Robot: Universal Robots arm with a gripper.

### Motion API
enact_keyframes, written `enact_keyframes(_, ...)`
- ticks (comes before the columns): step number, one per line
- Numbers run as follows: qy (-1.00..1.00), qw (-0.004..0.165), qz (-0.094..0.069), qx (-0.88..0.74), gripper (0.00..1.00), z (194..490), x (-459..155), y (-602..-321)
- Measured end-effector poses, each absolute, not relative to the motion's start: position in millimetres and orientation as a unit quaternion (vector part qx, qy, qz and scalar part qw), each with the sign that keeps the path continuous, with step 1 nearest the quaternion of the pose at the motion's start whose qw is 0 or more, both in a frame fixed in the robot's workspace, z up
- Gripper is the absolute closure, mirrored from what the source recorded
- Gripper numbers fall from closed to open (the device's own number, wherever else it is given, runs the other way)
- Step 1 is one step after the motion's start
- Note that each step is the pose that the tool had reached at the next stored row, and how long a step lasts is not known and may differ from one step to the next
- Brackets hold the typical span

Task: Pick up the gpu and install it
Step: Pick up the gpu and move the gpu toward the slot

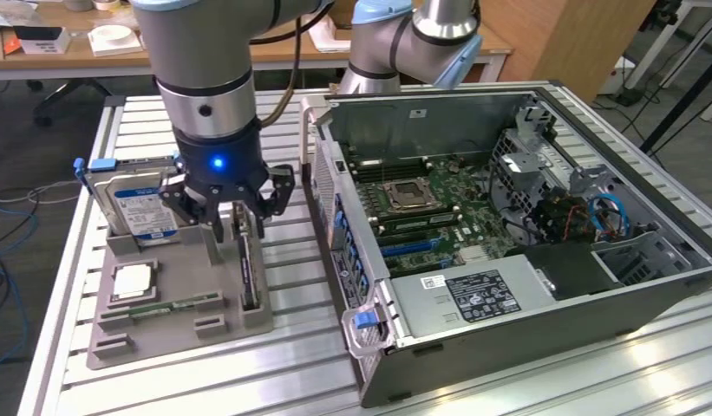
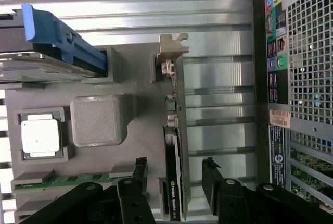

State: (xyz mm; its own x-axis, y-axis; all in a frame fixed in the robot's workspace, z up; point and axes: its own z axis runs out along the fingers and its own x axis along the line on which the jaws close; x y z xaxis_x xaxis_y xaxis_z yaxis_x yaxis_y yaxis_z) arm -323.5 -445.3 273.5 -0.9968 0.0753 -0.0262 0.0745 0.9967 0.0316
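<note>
The gpu (image 1: pixel 249 279) is a thin dark card standing on edge in a slot of the grey holder (image 1: pixel 182 334), left of the open computer case (image 1: pixel 506 260) in the exterior view. Its silver bracket (image 2: pixel 171 47) shows at one end in the wrist view. My gripper (image 1: pixel 238 230) hangs just above the card, open. In the wrist view the two black fingers (image 2: pixel 138 168) stand on either side of the gpu (image 2: pixel 173 130), with a gap on each side and nothing gripped.
The holder also carries a hard drive (image 1: pixel 141 204) with a blue carrier (image 2: pixel 57 39), a processor (image 1: pixel 133 282) and a green memory stick (image 1: pixel 171 305). The case lies on its side with the motherboard (image 1: pixel 431 208) exposed. Its rear panel (image 2: pixel 296 78) is close beside the holder.
</note>
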Motion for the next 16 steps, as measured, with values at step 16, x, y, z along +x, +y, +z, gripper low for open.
enact_keyframes(16,0.999,0.015,0.015,0.037,0.45,260.4,-323.6,-447.8)
